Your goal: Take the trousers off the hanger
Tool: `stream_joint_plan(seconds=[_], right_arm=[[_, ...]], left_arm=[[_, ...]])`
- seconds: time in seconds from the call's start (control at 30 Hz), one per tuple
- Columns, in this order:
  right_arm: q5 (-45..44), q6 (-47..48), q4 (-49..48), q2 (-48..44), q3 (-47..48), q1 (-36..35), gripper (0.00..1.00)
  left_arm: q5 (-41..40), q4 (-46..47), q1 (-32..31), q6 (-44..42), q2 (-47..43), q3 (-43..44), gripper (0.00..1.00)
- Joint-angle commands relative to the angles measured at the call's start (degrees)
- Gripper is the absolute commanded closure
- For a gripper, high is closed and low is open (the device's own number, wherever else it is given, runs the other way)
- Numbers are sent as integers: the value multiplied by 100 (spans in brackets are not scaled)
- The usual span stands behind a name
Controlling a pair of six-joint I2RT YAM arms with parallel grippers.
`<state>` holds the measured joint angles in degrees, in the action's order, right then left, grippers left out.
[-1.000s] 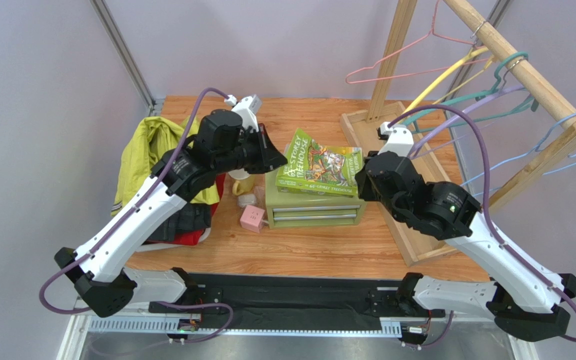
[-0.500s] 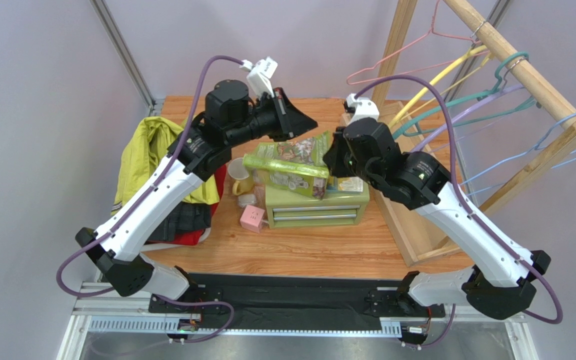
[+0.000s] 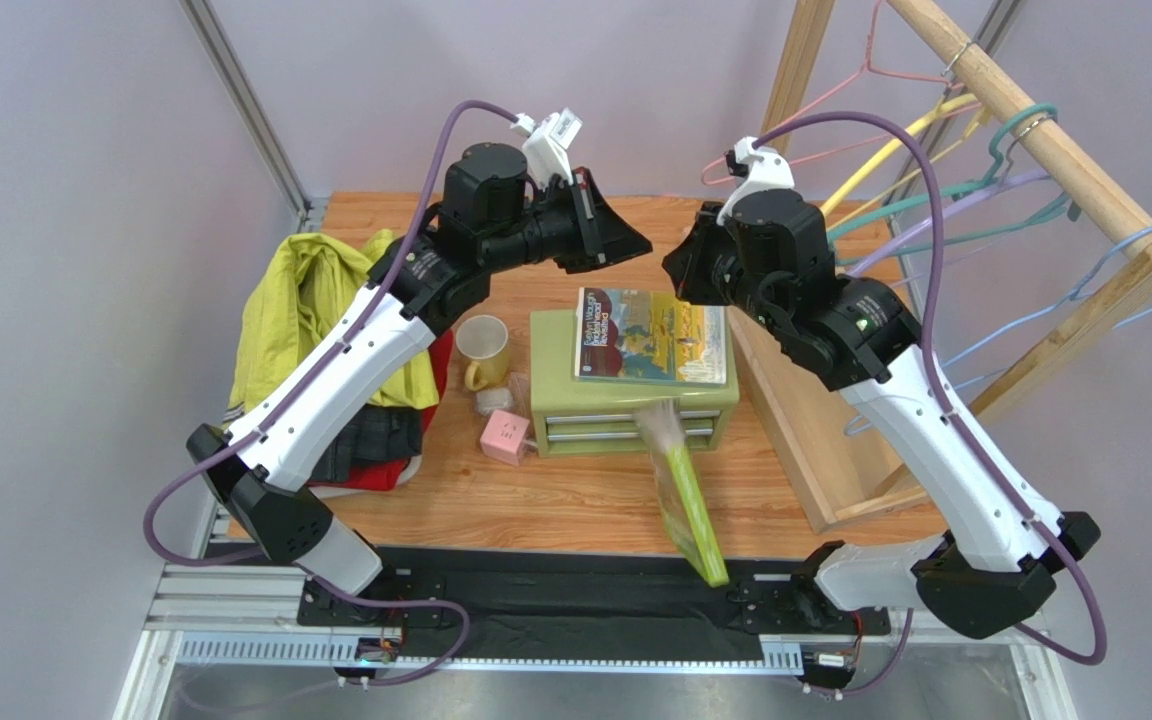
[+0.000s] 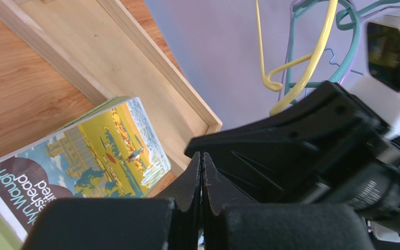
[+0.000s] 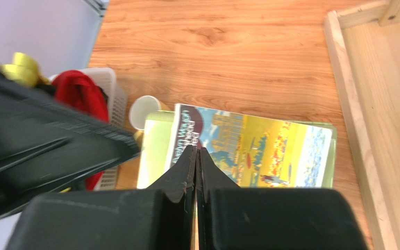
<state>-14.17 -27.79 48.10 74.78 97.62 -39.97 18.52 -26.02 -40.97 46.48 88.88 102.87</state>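
The trousers lie in a pile at the table's left: yellow-green cloth (image 3: 297, 308), red cloth (image 3: 387, 477) and dark cloth (image 3: 364, 435). The red cloth (image 5: 82, 91) and yellow-green cloth (image 5: 22, 65) also show in the right wrist view, in a white basket (image 5: 109, 86). Wire hangers hang bare on the wooden rack: pink (image 3: 778, 143), yellow (image 3: 890, 158), teal (image 3: 988, 195), blue (image 3: 1123, 300). My left gripper (image 3: 620, 233) is shut and empty, high above the table's back. My right gripper (image 3: 683, 270) is shut and empty, close to it, tips facing.
A green drawer box (image 3: 635, 413) holds a yellow-covered book (image 3: 650, 335). A green book (image 3: 683, 503) is tilted at the table's front. A mug (image 3: 482, 350) and pink cube (image 3: 504, 435) sit left of the box. The rack's wooden base (image 3: 800, 435) is on the right.
Both arms rose and swung back toward the table's middle, tips nearly meeting. The green book left the box top and dropped to the front, uncovering the yellow-covered book.
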Motion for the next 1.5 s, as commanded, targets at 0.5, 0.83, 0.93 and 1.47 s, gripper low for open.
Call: stream_joint_plan(seconds=[0.5, 0.83, 0.93, 1.47], right_arm=[[636, 91, 1791, -1711, -2158, -1431, 89], [1741, -2651, 1221, -2451, -4697, -2463, 26], [1884, -3509, 711, -2688, -5435, -2665, 14], [637, -7292, 518, -3170, -7151, -4291, 5]], left_arm=[[1531, -1343, 63, -517, -2092, -2269, 66], [953, -1371, -789, -148, -2938, -4773, 18], [838, -915, -842, 10, -2806, -5511, 9], [-375, 1933, -1474, 573, -2622, -7307, 6]])
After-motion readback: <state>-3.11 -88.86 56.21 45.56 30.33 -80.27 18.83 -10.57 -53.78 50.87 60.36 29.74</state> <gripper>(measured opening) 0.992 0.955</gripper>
